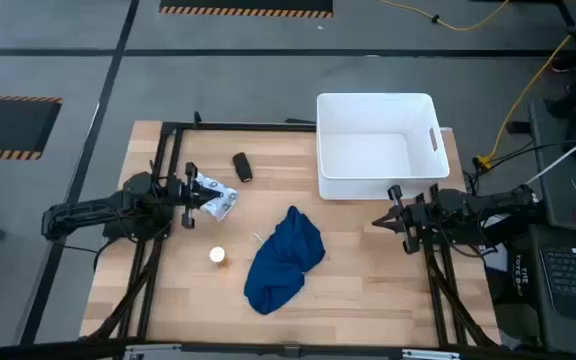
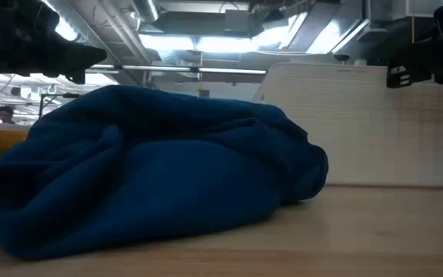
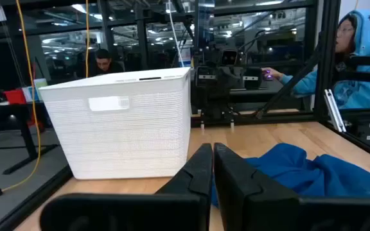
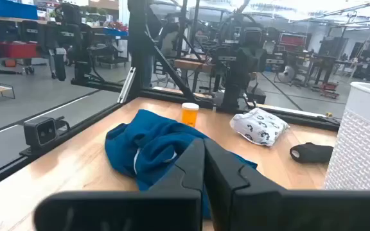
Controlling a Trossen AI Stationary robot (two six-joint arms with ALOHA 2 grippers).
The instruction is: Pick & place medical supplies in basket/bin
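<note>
The dark-blue cloth [image 1: 286, 258] lies crumpled at the table's middle and fills the low view [image 2: 144, 177]. The white packet with dark marks [image 1: 218, 200] lies on the wood just in front of my left gripper [image 1: 196, 195]. That gripper is shut and empty [image 3: 212, 151]. The black cylinder [image 1: 242, 167] lies on its side farther back. The white-orange round item [image 1: 217, 256] stands left of the cloth. The white tub [image 1: 376, 145] stands at the far right. My right gripper [image 1: 380, 219] is shut and empty [image 4: 204, 144], near the tub's near side.
Black frame rails [image 1: 173, 130] run around the table's edges. A small camera block [image 4: 44, 131] sits at the table's near edge. People [image 3: 358, 51] sit beyond the table. Bare wood [image 1: 368, 280] shows between the cloth and the right arm.
</note>
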